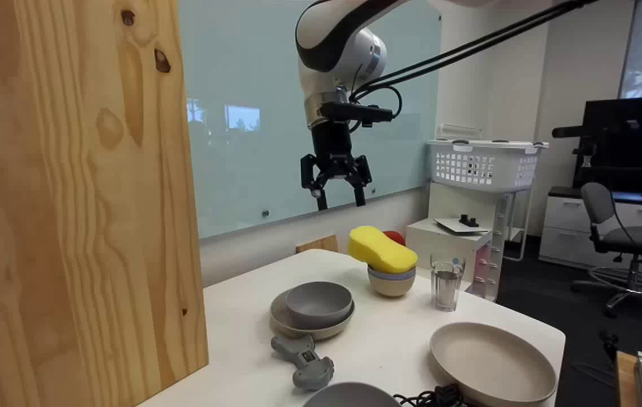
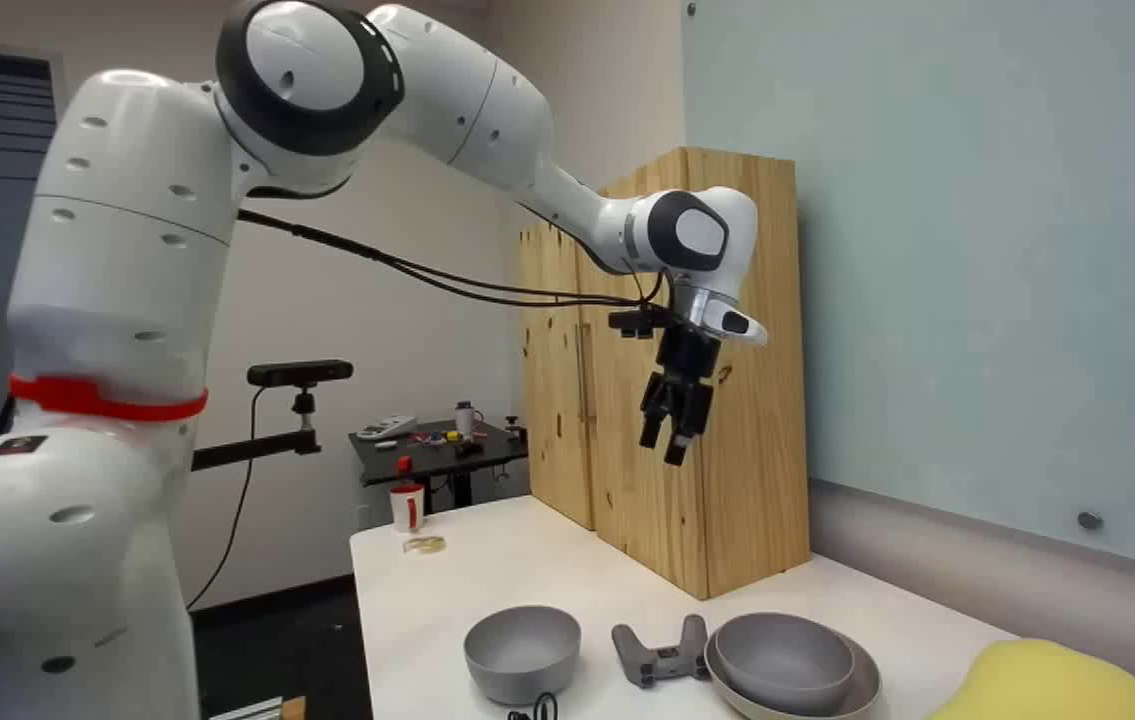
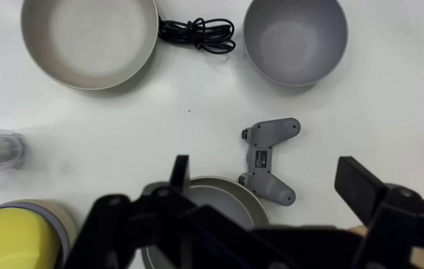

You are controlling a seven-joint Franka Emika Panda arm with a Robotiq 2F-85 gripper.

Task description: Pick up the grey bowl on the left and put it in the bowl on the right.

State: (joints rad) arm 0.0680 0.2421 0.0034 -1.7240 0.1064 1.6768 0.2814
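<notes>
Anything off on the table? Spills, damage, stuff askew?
Minor oddities: the yellow sponge sits tilted on the small stacked bowls, one end jutting up; the game controller lies underside up rather than face up. No spill or damage visible.

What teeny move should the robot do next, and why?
Perhaps shift the open gripper toward the lone grey bowl near the bundled black cable; I think that's the bowl meant. The fingers hold nothing, and in the wrist view that bowl sits past the game controller, away from them.
</notes>
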